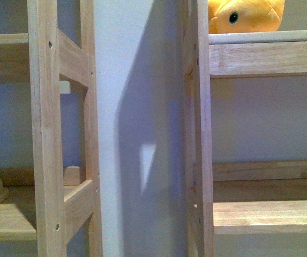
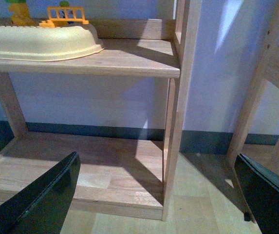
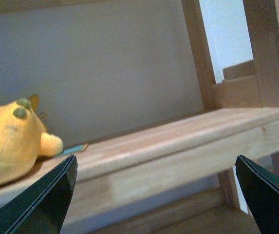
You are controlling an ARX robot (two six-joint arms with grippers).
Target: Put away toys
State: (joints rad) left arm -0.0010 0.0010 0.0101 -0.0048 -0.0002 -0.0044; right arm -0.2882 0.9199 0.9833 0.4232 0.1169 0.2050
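Observation:
The orange-yellow plush animal (image 1: 245, 16) lies on the upper shelf (image 1: 266, 37) of the right wooden rack, its black eye showing at the top of the front view. In the right wrist view the plush (image 3: 10, 141) rests on the same shelf board (image 3: 178, 141). My right gripper (image 3: 156, 195) is open and empty, just in front of and a little below that shelf's edge, apart from the plush. My left gripper (image 2: 158, 195) is open and empty, well above the floor before the left rack, at about the height of the shelf with the cream tray. Neither arm shows in the front view.
Two wooden racks (image 1: 49, 128) stand side by side against a pale wall, with a gap between them. A cream tray (image 2: 42, 41) with orange and yellow toy pieces (image 2: 64, 15) sits on the left rack's shelf. A small blue card (image 3: 71, 149) lies by the plush.

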